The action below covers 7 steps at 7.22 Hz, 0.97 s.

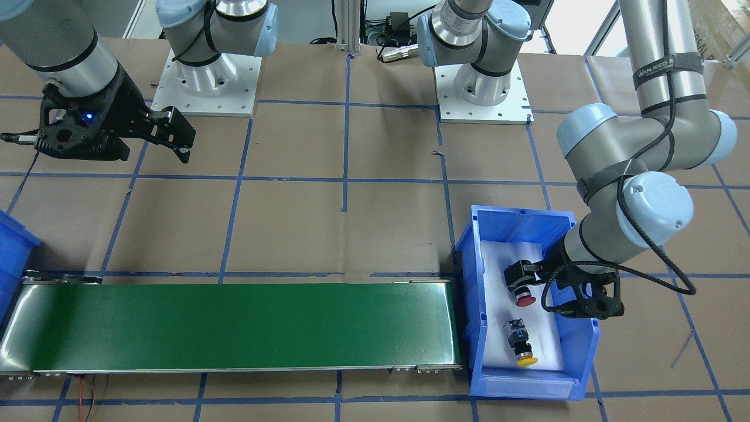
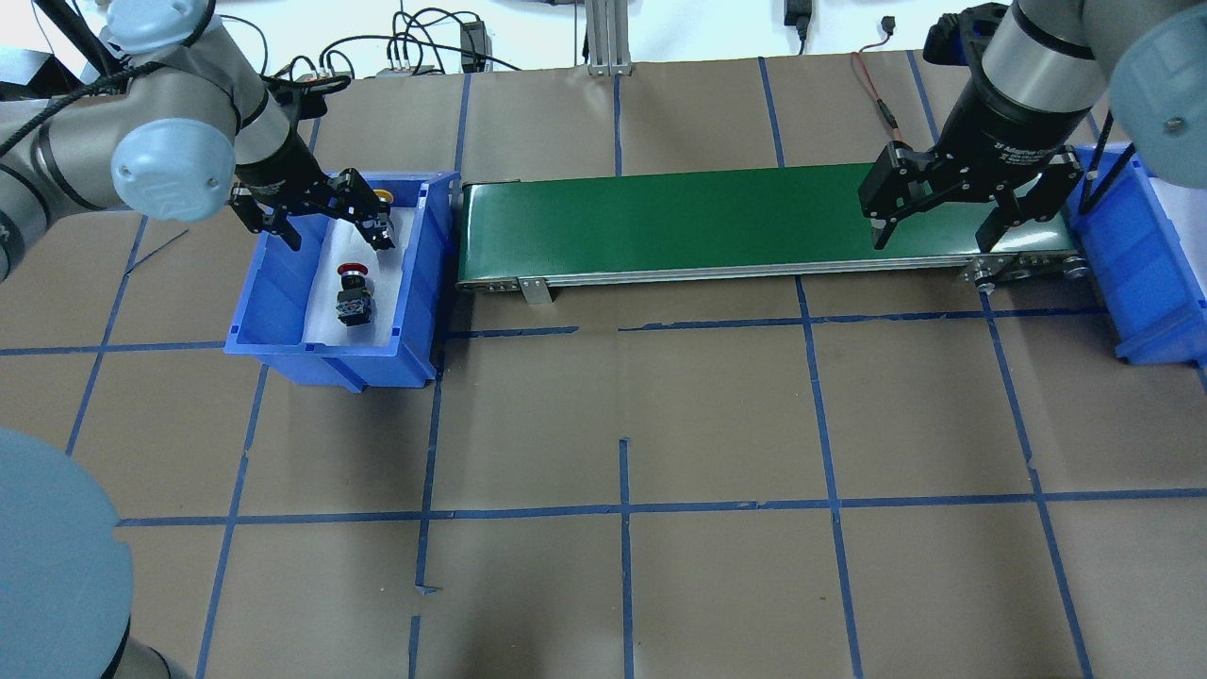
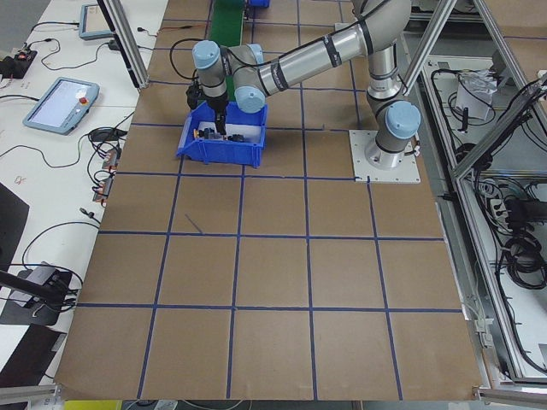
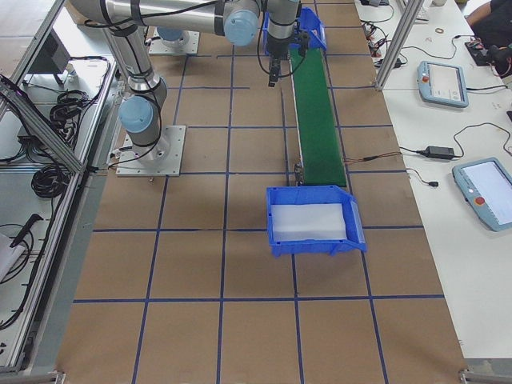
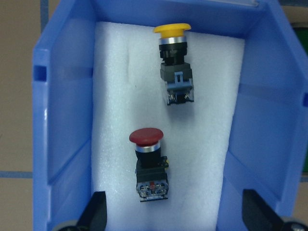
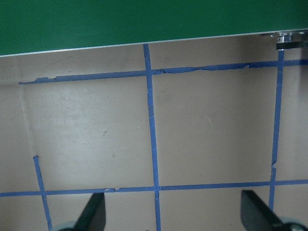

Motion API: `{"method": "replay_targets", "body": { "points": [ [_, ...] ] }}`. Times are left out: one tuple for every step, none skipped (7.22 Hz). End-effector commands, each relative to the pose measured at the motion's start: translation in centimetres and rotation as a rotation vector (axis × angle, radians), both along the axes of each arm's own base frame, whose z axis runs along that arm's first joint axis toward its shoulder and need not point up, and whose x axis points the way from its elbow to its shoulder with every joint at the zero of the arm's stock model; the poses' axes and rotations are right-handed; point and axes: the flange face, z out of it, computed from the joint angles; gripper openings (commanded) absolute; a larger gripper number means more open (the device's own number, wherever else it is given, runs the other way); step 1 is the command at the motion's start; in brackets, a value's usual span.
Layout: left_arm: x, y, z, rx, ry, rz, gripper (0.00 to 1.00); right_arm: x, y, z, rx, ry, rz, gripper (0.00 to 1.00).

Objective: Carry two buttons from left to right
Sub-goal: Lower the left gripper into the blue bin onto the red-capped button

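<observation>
The red button (image 5: pixel 149 163) and the yellow button (image 5: pixel 174 67) lie on their sides on white foam in the left blue bin (image 5: pixel 62 120). Both also show in the front view, red (image 1: pixel 523 298) and yellow (image 1: pixel 520 346). My left gripper (image 2: pixel 338 236) is open and empty, hovering over this bin with its fingers (image 5: pixel 96 214) straddling the red button (image 2: pixel 354 292) from above. The yellow button (image 2: pixel 382 196) is partly hidden behind a finger in the overhead view. My right gripper (image 2: pixel 935 231) is open and empty, above the table beside the green conveyor belt (image 2: pixel 717 222).
The belt (image 1: pixel 234 325) runs between the left bin (image 2: pixel 273 325) and a second blue bin (image 2: pixel 1146 255) at the right end, which has a white liner (image 4: pixel 312 220). The table is brown paper with blue tape lines (image 6: pixel 151 125). Both arm bases (image 1: pixel 214 88) stand at the back.
</observation>
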Motion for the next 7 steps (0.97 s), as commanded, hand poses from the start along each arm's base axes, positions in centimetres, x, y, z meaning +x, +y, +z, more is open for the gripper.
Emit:
{"method": "replay_targets", "body": {
  "points": [
    [0.0,1.7,-3.7,0.038,0.000,0.002,0.98,0.0,0.0,0.0,0.000,0.000,-0.005,1.00],
    [-0.2,2.6,-5.1,0.050,0.007,0.006,0.97,0.1,0.0,-0.1,0.002,0.000,-0.003,1.00],
    [-0.3,3.1,-6.0,0.059,0.006,-0.001,0.96,0.1,0.0,0.0,-0.001,0.000,-0.005,1.00],
    [-0.3,3.1,-7.0,0.073,0.007,-0.001,0.93,0.0,0.0,-0.2,0.003,0.000,-0.005,1.00],
    [-0.2,3.0,-8.2,0.094,0.012,0.002,0.75,0.1,0.0,-0.2,0.004,0.000,-0.003,1.00],
    [-0.3,2.7,-7.9,0.086,0.015,0.001,0.46,0.1,0.0,-0.2,0.003,-0.001,-0.002,1.00],
    [-0.2,2.4,-7.1,0.070,0.014,0.000,0.25,0.1,0.0,-0.2,0.003,-0.001,-0.002,1.00]
  ]
}}
